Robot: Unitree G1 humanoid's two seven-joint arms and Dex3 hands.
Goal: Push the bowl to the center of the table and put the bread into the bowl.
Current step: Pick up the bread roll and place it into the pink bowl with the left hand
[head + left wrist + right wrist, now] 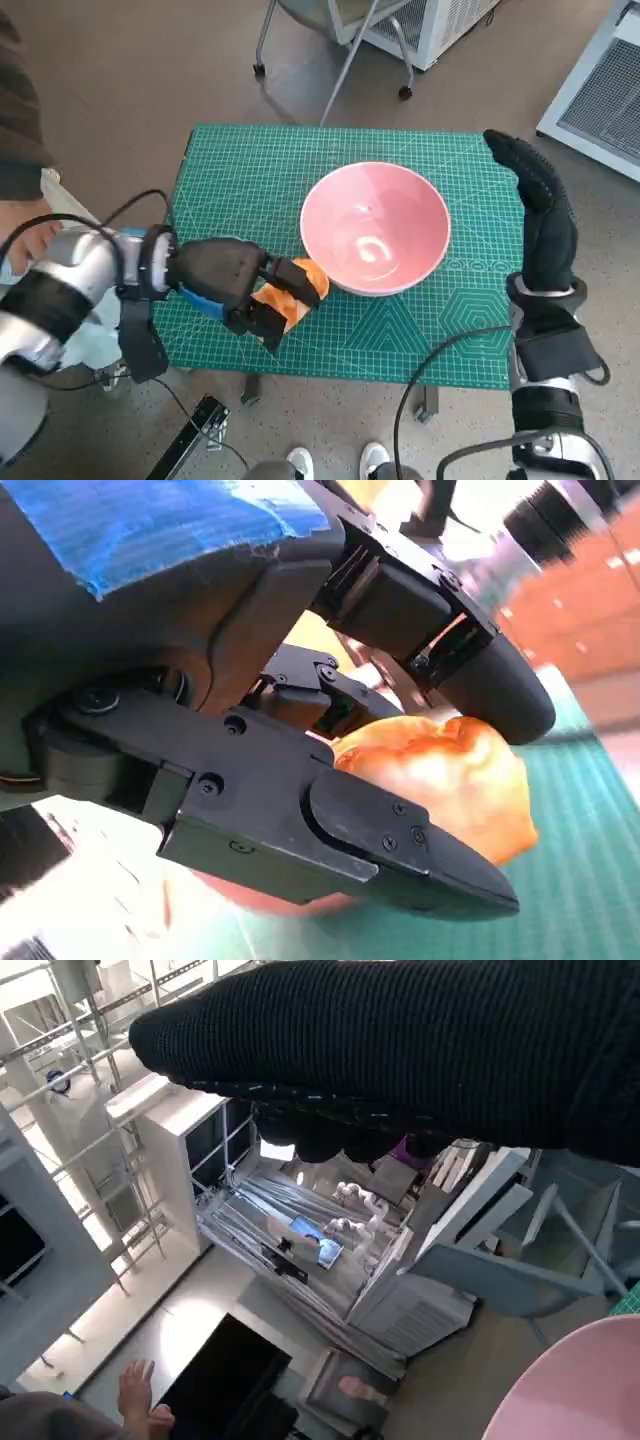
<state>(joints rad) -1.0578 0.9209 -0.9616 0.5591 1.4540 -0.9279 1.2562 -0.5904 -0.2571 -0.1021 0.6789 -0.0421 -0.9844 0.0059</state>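
From where I stand, nothing here can be read. The green mat carries only pale grid lines and hexagon marks. Any print on it is too small to make out.

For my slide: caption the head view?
Left hand grips orange bread beside pink bowl on green mat; right hand rests alongside.
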